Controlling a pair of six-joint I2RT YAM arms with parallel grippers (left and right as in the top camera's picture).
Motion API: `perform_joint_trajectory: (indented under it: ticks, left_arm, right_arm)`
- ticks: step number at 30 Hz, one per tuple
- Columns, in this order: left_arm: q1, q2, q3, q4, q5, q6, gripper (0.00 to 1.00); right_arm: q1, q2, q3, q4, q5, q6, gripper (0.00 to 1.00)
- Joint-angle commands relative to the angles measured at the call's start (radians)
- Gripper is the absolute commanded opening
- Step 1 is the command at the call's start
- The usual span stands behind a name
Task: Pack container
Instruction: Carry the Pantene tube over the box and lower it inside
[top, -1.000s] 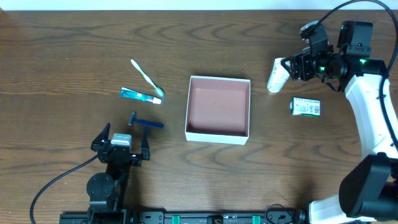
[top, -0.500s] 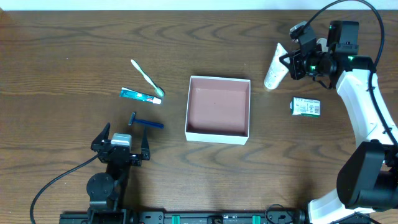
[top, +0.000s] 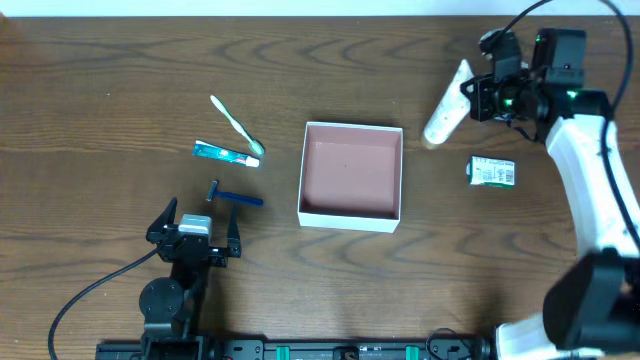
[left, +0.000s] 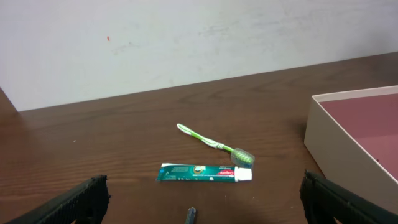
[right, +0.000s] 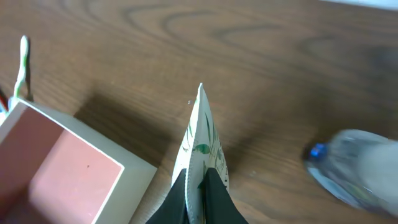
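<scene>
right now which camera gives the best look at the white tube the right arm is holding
Overhead: the white tube shows at full length, one end in the right gripper. The right wrist view sees it only edge-on between its fingers. The left wrist view does not show it.

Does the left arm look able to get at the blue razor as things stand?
Probably yes: the left gripper sits open well above the blue razor, with nothing between them or on top of it.
</scene>
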Motion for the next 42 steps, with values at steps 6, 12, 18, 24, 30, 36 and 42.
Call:
perform_joint_trajectory:
  ticks: [6,12,18,24,30,36,42]
  left_arm:
    - [0.004,-0.005,-0.017,-0.034,0.018,-0.005,0.98]
    - [0.004,-0.005,-0.017,-0.034,0.018,-0.005,0.98]
    - [0.004,-0.005,-0.017,-0.034,0.018,-0.005,0.98]
    - [0.004,-0.005,-0.017,-0.034,0.018,-0.005,0.98]
    - [0.004,-0.005,-0.017,-0.034,0.018,-0.005,0.98]
    - [0.004,-0.005,-0.017,-0.034,0.018,-0.005,0.98]
    - [0.004,-0.005,-0.017,-0.034,0.018,-0.005,0.98]
  right_arm:
    - [0.166,-0.315,0.136,-0.103,0.235,0.143,0.02]
    - [0.364,-0.368,0.136,-0.159,0.423,0.361,0.02]
    - [0.555,-0.302,0.128,-0.198,0.62,0.544,0.01]
    - [0.706,-0.197,0.128,-0.182,0.78,0.642,0.02]
    - [0.798,-0.061,0.129,-0.144,0.877,0.71,0.01]
    - [0.839,0.043,0.129,-0.066,0.901,0.724,0.01]
    - [0.855,0.105,0.128,-0.006,0.972,0.743,0.01]
